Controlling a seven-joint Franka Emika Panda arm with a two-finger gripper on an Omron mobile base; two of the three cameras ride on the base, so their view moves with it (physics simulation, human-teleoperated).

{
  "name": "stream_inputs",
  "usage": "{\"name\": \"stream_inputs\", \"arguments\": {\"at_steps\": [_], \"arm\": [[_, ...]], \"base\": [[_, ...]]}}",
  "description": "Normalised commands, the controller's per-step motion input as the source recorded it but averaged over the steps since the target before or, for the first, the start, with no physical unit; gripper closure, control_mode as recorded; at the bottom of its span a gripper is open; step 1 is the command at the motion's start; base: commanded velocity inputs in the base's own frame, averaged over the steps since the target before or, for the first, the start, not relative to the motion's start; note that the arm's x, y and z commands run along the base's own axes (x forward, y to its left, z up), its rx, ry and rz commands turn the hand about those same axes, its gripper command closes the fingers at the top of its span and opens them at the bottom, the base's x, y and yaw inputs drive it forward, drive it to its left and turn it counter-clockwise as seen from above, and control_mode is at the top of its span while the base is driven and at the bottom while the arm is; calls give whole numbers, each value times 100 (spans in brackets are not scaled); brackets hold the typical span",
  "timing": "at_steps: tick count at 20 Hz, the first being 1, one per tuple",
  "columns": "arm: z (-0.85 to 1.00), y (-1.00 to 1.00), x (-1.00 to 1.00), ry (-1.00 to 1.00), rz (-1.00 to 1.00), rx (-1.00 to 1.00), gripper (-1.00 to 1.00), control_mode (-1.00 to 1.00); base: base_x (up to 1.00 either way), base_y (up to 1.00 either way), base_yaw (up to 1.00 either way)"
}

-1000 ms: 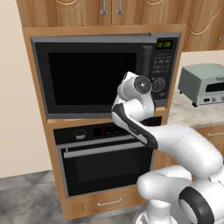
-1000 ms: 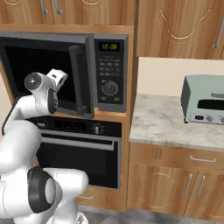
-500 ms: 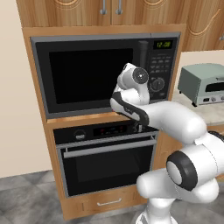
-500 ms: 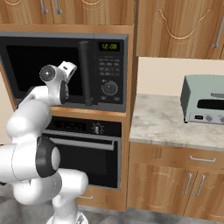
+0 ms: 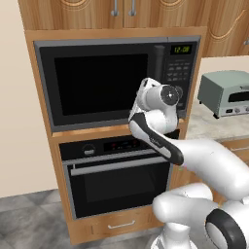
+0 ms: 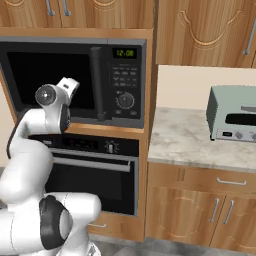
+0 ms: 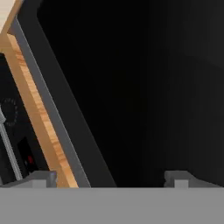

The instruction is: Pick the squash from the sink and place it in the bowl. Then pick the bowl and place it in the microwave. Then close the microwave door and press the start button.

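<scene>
- Large built-in black microwave (image 5: 116, 80) with a grey frame, set in a tall wood-grain cabinet; its right panel carries a green clock display (image 5: 182, 49), rows of buttons and a round dial.
- Microwave door (image 5: 99, 85), a wide glossy dark-glass panel with a vertical dark bar handle (image 6: 100, 82), sits flush with the frame, closed.
- End effector (image 7: 111, 177): two small grey finger tips set wide apart, nothing between them, open; it points straight at the dark glass, very near its lower part, the door's grey lower edge and a strip of light wood running slantwise beside it in the hand view.
- From the base views the white hand hangs before the door's lower right part, left of the handle.
- Below: black wall oven (image 5: 116, 180) with a horizontal silver handle.
- Pale grey-green toaster oven (image 6: 232, 112), boxy, on the mottled stone worktop (image 6: 187, 142) to the right.
</scene>
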Motion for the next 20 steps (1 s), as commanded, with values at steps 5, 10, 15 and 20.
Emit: {"name": "stream_inputs", "arguments": {"at_steps": [5,10,15,20], "arm": [[3,-88,-73,0,18,0,-100,-100],[-12,-99,-64,0,31,-1,-100,-100],[-49,-51,0,-15,29,-17,-100,-100],[-3,-42,26,-37,4,-21,-100,-100]], "base": [[0,0,0],[0,0,0],[0,0,0],[0,0,0]]}}
